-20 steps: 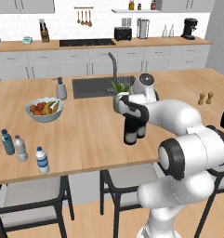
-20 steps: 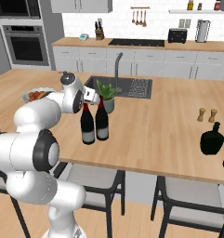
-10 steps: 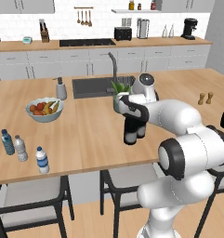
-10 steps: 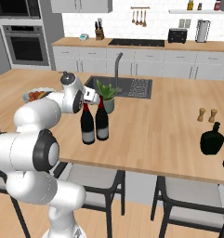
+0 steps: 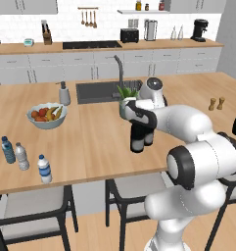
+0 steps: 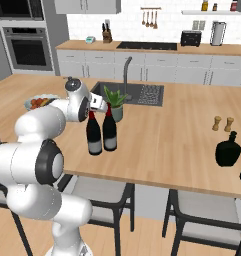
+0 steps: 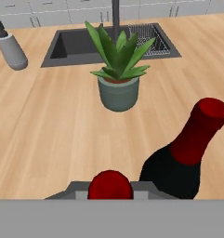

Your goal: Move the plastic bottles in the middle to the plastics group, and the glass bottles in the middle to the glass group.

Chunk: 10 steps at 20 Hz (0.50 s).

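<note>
where you look from the left base, the arm bends forward over the wooden counter (image 5: 90, 142), its gripper (image 5: 137, 117) down on the top of the two wine bottles (image 5: 140, 137) before the potted plant (image 5: 125, 100); small water bottle (image 5: 43, 168) near the front edge, plastics group (image 5: 14, 153) just left of it. from the right base, your gripper (image 6: 93, 109) sits at the left bottle's (image 6: 93, 134) neck, the right bottle (image 6: 110, 131) close beside. hand view: fingers (image 7: 78, 191) clamped on the red foil top (image 7: 110, 185).
</note>
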Tool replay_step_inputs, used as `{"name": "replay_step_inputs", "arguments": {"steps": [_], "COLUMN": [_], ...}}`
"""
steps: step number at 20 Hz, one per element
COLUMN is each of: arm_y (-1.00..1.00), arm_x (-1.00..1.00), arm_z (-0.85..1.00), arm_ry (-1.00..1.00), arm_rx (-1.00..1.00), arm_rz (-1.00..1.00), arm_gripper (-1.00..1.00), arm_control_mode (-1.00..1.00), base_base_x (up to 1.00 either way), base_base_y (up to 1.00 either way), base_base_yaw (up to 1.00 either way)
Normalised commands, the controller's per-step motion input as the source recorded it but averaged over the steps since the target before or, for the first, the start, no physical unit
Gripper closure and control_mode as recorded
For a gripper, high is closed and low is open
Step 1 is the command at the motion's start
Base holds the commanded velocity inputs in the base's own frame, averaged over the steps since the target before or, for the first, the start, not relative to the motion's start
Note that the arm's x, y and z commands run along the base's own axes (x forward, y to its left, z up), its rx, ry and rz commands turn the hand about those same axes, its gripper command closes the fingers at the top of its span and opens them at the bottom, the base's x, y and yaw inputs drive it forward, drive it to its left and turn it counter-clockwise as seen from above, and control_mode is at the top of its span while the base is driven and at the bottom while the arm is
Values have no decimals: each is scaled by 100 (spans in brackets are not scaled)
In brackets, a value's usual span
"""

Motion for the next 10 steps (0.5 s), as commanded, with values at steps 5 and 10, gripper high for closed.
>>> {"name": "replay_step_inputs", "arguments": {"steps": [5,10], "arm_y": [-1,-18], "arm_x": [-20,-55], "arm_z": [11,59], "arm_ry": [-2,0], "arm_rx": [0,0], "arm_rz": [0,-4], "arm_gripper": [100,100], "arm_control_mode": [-100,-100], "base_base_x": [0,0], "base_base_y": [0,0], "base_base_yaw": [0,0]}}
